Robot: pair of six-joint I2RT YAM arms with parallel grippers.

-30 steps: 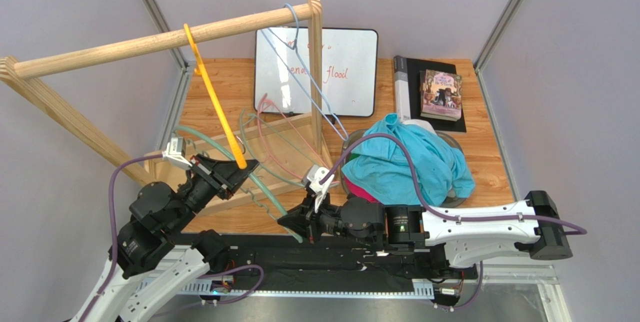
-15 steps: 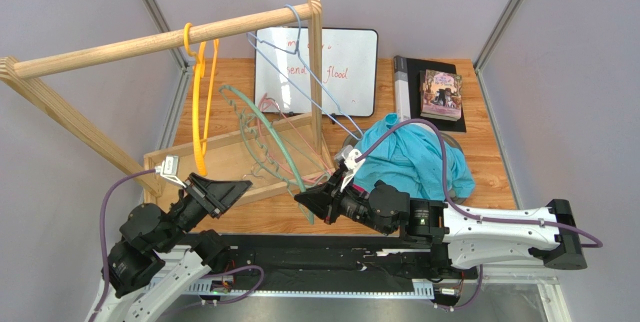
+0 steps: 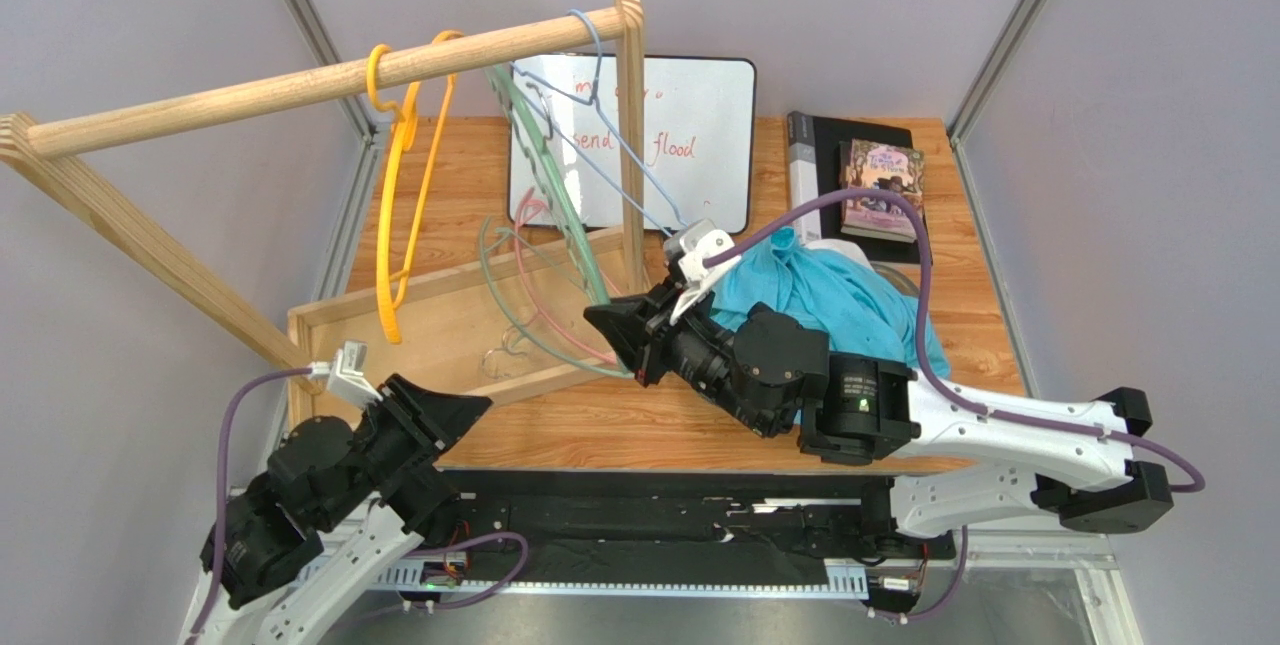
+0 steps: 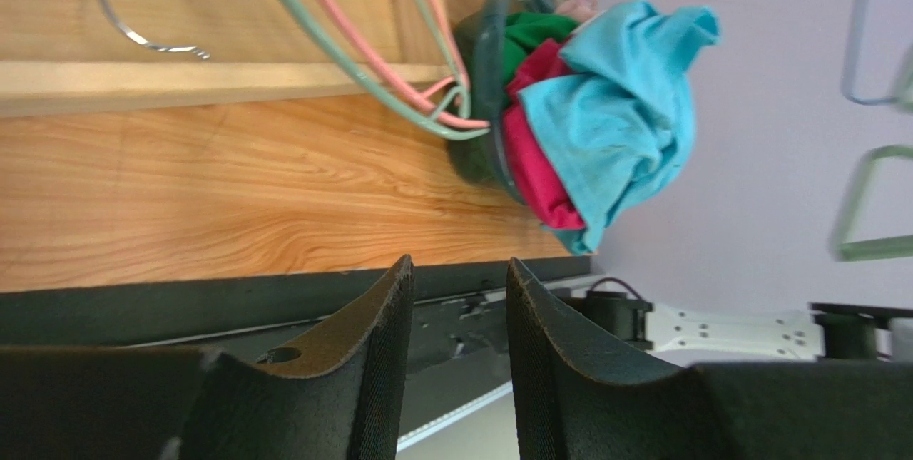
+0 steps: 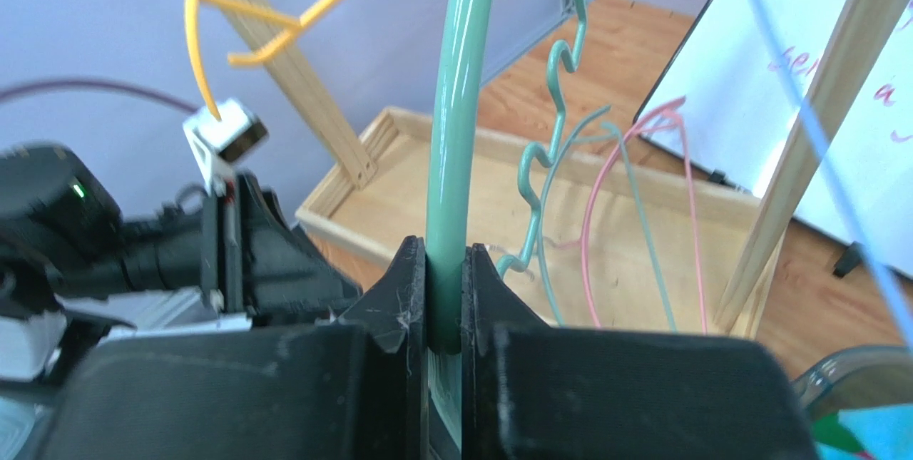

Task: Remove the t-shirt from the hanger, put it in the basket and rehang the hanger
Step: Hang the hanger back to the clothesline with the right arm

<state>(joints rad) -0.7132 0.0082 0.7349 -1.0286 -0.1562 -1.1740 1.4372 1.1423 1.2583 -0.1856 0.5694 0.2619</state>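
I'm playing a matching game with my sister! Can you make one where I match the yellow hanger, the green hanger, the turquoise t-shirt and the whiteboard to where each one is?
Things:
1. yellow hanger
2. green hanger
3. turquoise t-shirt
4. whiteboard

Places:
A. heaped on the bowl
B. hooked on the wooden rail
C. propped up at the back, with red writing on it
D. pinched in the right gripper

Pairs: 1-B, 2-D, 3-A, 4-C
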